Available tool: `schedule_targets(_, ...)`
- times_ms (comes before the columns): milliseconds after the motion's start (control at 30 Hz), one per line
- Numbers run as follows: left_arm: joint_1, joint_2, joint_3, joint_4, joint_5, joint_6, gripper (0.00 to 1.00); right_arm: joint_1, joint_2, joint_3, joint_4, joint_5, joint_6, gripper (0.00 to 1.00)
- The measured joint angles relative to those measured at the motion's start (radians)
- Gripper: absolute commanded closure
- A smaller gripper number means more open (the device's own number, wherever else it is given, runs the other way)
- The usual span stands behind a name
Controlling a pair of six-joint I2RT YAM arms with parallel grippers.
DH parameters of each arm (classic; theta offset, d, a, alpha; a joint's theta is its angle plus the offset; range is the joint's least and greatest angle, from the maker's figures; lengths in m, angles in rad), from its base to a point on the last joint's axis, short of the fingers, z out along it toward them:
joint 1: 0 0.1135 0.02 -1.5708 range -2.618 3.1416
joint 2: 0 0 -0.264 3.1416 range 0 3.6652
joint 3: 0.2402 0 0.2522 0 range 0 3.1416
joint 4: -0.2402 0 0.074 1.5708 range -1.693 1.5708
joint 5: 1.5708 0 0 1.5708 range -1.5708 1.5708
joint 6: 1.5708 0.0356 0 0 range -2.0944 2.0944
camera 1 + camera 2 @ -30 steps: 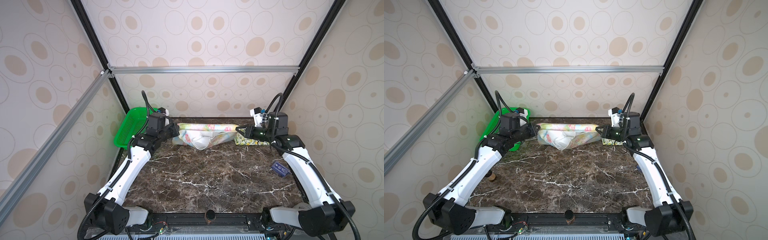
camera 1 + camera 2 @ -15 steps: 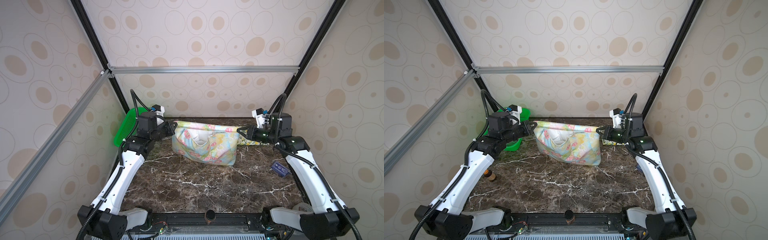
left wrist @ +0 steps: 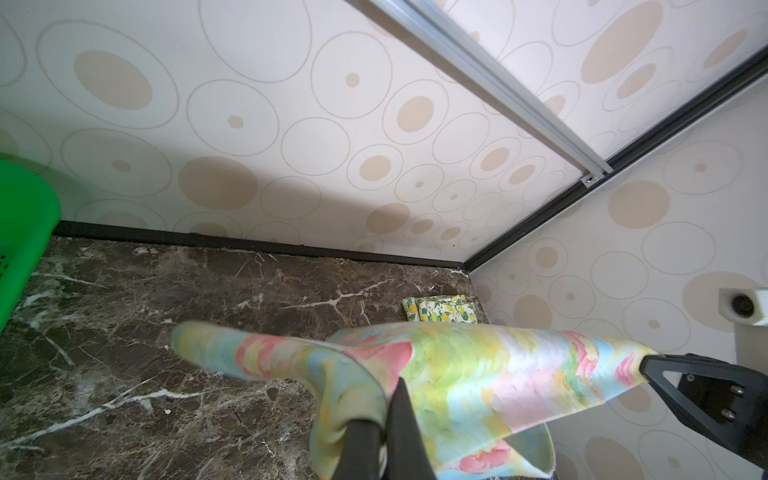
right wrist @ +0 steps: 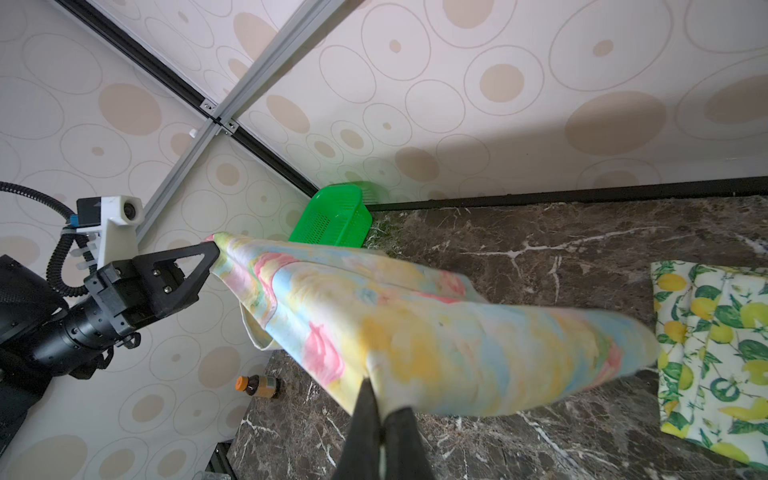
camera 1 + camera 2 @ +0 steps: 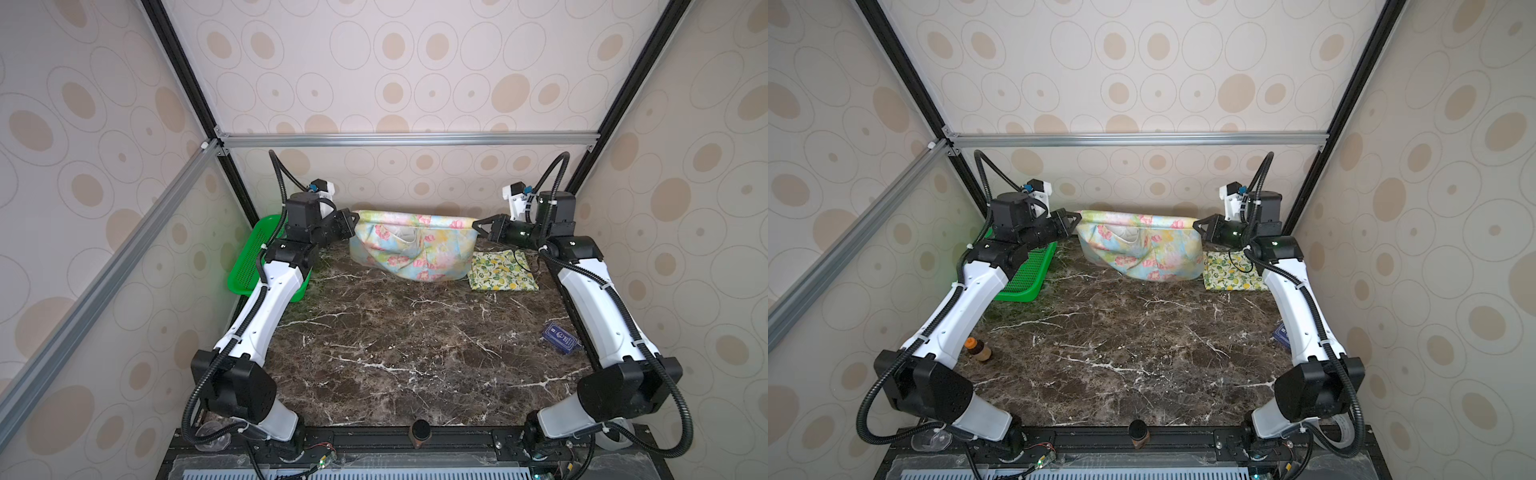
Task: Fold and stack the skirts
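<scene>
Hanging stretched out, thin pastel blue-yellow cloth skirt with pink flowers (image 5: 411, 245), left gripper (image 5: 354, 218) and right gripper (image 5: 477, 226) each pinching one end.

L hand (image 3: 384, 409) pinches pastel skirt (image 3: 478, 374) corner, R hand (image 3: 648, 362) opposite (lemon skirt (image 3: 440, 309) folded on table (image 3: 124, 332)).

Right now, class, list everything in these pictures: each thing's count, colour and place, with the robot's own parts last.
pastel floral skirt: one, blue-yellow with pink flowers, hanging stretched at the back
lemon skirt: one, cream with yellow lemons, folded flat, back right
basket: one, green mesh, back left
bottle: one, brown with orange cap, left edge
small blue item: one, dark blue, right edge
table: one, dark brown marble
left end effector: one, black, shut on the pastel floral skirt
right end effector: one, black, shut on the same skirt
</scene>
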Motion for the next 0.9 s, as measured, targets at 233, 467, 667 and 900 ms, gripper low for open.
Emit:
schedule_targets(233,0.002,-0.264,-0.453,0.094,0.059,-0.027,1.0,0.026,-0.256,-0.495,0.132,-0.013,0.035,1.0)
schedule_targets(467,0.047,-0.426,-0.924,0.024,-0.009,-0.097,0.41,0.047,-0.386,-1.009,0.174,0.057,0.124,0.42)
schedule_targets(667,0.065,-0.533,-0.968,-0.064,-0.06,-0.126,0.43,0.052,-0.458,-1.069,0.143,0.117,0.147,0.38)
schedule_targets(900,0.009,-0.454,-0.981,-0.097,-0.058,-0.144,0.52,0.064,-0.417,-1.065,0.132,0.144,0.148,0.43)
